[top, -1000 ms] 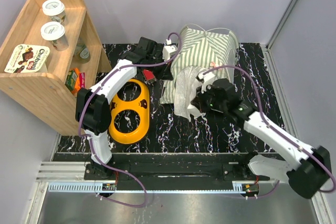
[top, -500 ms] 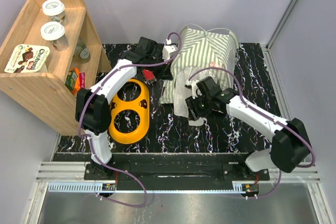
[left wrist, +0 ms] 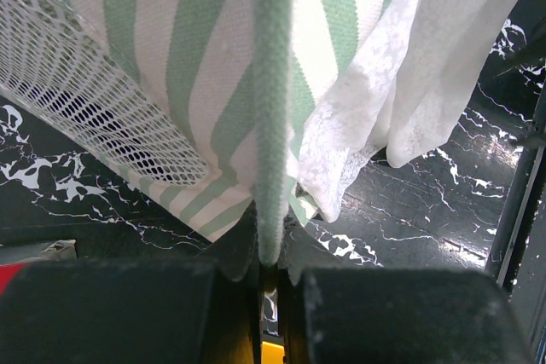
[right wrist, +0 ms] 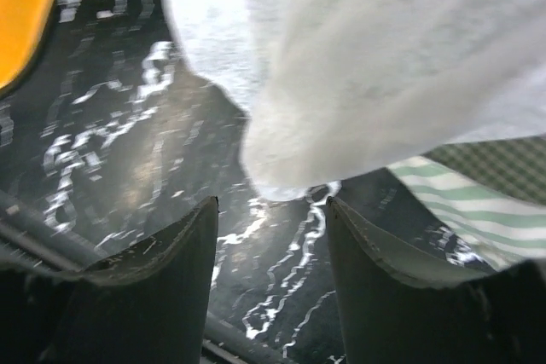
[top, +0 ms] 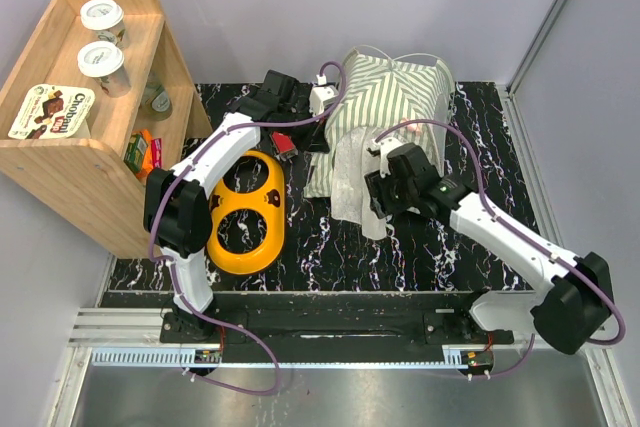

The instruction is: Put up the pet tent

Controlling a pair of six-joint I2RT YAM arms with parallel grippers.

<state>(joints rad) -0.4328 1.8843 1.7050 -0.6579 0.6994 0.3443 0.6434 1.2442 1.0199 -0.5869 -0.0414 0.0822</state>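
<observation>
The pet tent (top: 395, 97), green-and-white striped, stands at the back middle of the table, with white lace curtains (top: 352, 182) hanging down its front. My left gripper (top: 318, 105) is at the tent's left side. It is shut on a green fabric trim strip (left wrist: 271, 125), beside the white mesh window (left wrist: 85, 117) and the lace curtains (left wrist: 409, 83). My right gripper (top: 373, 194) is low at the tent's front. In its wrist view the right gripper (right wrist: 271, 210) is open and holds nothing. The lace curtain (right wrist: 367, 83) hangs just beyond the fingertips.
A wooden shelf (top: 60, 162) with cups (top: 102, 17) and snack packs stands at the left. A yellow two-hole bowl holder (top: 245, 212) lies beside my left arm. A small red object (top: 285, 147) lies behind it. A checked cushion (right wrist: 503, 164) shows under the tent's edge.
My right gripper has gone from shut to open, and its arm has swung at the tent's front. The lace curtain now hangs free before it. The left arm has not moved.
</observation>
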